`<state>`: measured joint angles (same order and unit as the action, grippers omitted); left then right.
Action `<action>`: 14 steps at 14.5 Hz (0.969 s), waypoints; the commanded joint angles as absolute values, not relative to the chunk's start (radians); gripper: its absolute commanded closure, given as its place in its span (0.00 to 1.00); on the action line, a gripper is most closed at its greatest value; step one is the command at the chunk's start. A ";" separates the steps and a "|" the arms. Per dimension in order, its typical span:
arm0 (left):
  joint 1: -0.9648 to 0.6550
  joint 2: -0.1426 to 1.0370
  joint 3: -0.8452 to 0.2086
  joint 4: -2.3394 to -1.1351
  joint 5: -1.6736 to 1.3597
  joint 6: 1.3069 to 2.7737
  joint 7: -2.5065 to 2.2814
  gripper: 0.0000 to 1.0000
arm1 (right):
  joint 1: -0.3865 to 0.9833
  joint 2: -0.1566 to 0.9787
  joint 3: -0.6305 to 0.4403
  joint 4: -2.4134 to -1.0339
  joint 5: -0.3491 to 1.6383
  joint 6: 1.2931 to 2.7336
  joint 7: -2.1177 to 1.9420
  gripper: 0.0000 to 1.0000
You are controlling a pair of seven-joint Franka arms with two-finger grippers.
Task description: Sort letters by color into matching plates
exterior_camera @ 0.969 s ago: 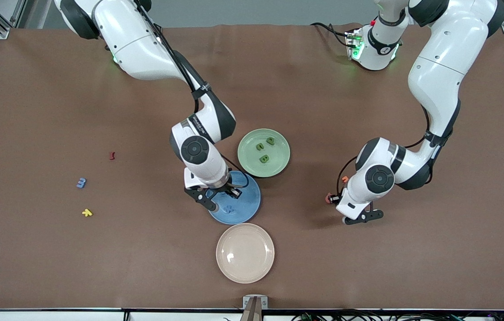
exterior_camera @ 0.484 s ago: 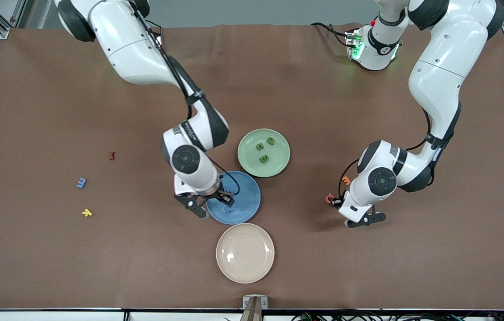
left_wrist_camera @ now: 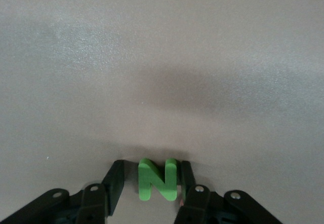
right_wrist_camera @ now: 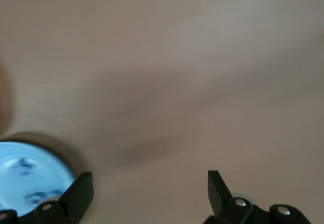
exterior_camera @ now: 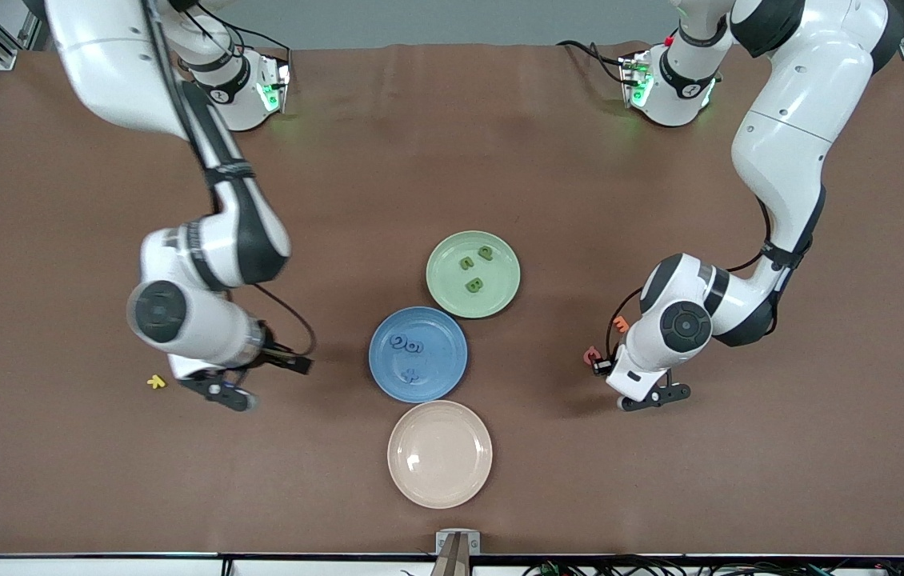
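Observation:
The pale green plate holds three green letters. The blue plate, nearer the camera, holds blue letters; it also shows in the right wrist view. My right gripper is open and empty over bare table, between the blue plate and a yellow letter. My left gripper is low at the table near an orange letter and a red letter. In the left wrist view a green N sits between its open fingers; one touches it and the other stands apart.
A cream-beige plate lies nearest the camera, next to the blue plate. The right arm's wrist covers the table toward the right arm's end, farther from the camera than the yellow letter.
My right gripper has left the blue plate and swung toward the right arm's end of the table. Blue letters now show in the plate. The left arm has barely moved.

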<state>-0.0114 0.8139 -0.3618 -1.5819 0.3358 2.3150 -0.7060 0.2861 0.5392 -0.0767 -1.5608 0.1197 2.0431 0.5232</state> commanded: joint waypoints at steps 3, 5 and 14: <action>-0.012 0.828 -0.362 -1.562 0.348 2.319 -0.704 0.79 | 0.134 0.377 -0.063 -1.851 0.055 2.175 0.278 0.00; -0.012 0.822 -0.362 -1.562 0.348 2.319 -0.704 0.83 | 0.052 0.368 -0.064 -1.934 0.035 2.282 0.162 0.00; -0.029 0.698 -0.511 -1.609 0.351 2.117 -0.908 0.83 | -0.155 0.468 -0.061 -2.129 0.005 2.692 -0.117 0.01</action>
